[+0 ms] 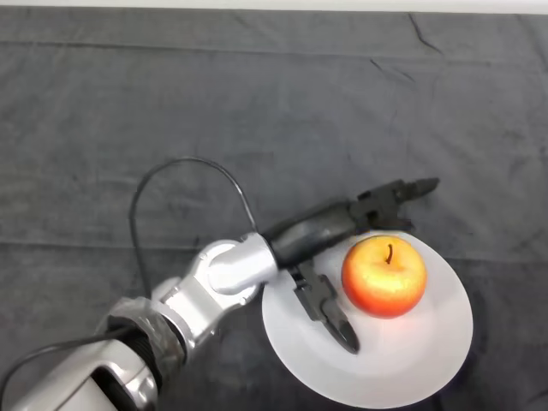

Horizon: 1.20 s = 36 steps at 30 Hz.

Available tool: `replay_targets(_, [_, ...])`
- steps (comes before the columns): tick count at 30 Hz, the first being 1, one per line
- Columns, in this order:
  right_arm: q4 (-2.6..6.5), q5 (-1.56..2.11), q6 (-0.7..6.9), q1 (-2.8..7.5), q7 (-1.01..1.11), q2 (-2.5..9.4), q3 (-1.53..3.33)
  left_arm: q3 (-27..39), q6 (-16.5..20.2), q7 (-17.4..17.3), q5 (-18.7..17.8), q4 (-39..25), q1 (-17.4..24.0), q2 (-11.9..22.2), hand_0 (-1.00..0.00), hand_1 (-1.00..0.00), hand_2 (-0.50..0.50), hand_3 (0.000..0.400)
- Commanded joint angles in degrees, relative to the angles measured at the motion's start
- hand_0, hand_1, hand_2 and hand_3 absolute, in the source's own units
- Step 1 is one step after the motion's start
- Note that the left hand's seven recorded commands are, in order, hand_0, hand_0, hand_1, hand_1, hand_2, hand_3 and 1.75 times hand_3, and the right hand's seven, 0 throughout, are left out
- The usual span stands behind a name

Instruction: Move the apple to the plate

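A red and yellow apple [384, 276] stands upright, stem up, on the white plate [428, 360] at the lower right. My left hand [324, 233] reaches in from the lower left and lies over the plate's left edge. Its fingers [401, 193] stretch out straight behind the apple and its thumb [330, 315] points along the apple's near left side. The hand is open around the apple, and a small gap shows between the thumb and the fruit.
A dark grey cloth [171, 103] covers the whole table. A pale strip of the far edge [274, 5] runs along the top of the view.
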Motion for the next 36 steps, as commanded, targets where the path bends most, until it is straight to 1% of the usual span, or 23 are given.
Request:
replay_targets(1, [1.37,0.28,0.63,1.7,0.19,-0.01,-0.35,2.53,-1.44,0.75,-0.11,1.98,-1.88,2.77,0.0,0.0,0.0,0.0])
replay_targets(10, [1.41,0.28,0.61,1.68,0.18,-0.01,-0.34,7.71,-4.54,4.31,0.94,2.79,-1.94,4.21,0.0,0.0,0.0,0.0])
replay_targets(14, [1.42,0.28,0.6,1.68,0.17,-0.01,-0.34,9.86,-6.34,5.25,1.29,3.54,-1.6,5.08,0.0,0.0,0.0,0.0])
replay_targets(17, [1.43,0.28,0.59,1.67,0.17,-0.01,-0.34,11.7,-7.87,4.95,1.09,4.49,-1.47,6.44,0.0,0.0,0.0,0.0])
replay_targets(21, [1.47,0.28,0.57,1.65,0.17,-0.01,-0.34,14.65,-9.48,3.6,0.14,6.05,-1.64,9.07,0.0,0.0,0.0,0.0])
replay_targets(26, [1.52,0.27,0.55,1.62,0.16,-0.01,-0.33,18.33,-10.84,2.75,-0.82,8.26,-1.68,12.21,0.0,0.0,0.0,0.0])
replay_targets(30, [1.58,0.26,0.53,1.59,0.15,0.0,-0.33,20.98,-11.06,3.18,-1.16,10.11,-1.97,13.9,0.0,0.0,0.0,0.0])
replay_targets(36, [1.67,0.25,0.49,1.54,0.14,0.0,-0.31,24.34,-11.13,4.84,-1.14,12.41,-2.03,15.32,0.0,0.0,0.0,0.0])
